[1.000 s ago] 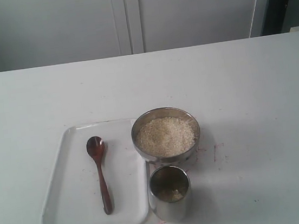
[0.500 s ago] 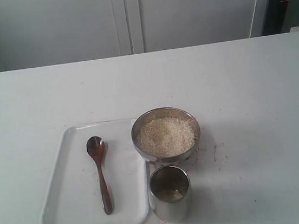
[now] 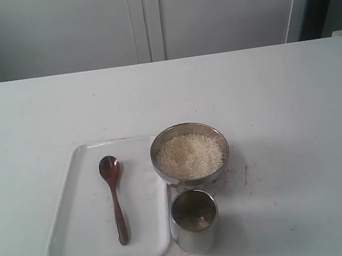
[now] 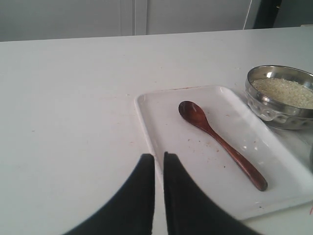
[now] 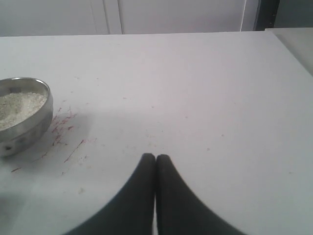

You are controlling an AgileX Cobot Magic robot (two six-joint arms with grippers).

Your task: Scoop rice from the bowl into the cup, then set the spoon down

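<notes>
The reddish-brown wooden spoon (image 3: 114, 197) (image 4: 220, 142) lies on a white tray (image 3: 65, 231) (image 4: 161, 127), head pointing away from the front edge. To its right stands the wide steel bowl (image 3: 190, 180) (image 4: 274, 110) (image 5: 24, 129) filled with rice (image 3: 189, 156) (image 4: 286, 91) (image 5: 19, 105). The steel cup (image 3: 195, 234) stands just in front of the bowl, with a little rice at its bottom. My left gripper (image 4: 159, 155) hovers over the tray's near left rim, shut but for a thin slit, holding nothing. My right gripper (image 5: 155, 156) is shut and empty, over bare table right of the bowl. Neither gripper shows in the exterior view.
The white table (image 3: 280, 102) carries faint red marks (image 3: 246, 173) near the bowl and cup. Pale cabinet doors (image 3: 145, 19) stand behind the table's far edge.
</notes>
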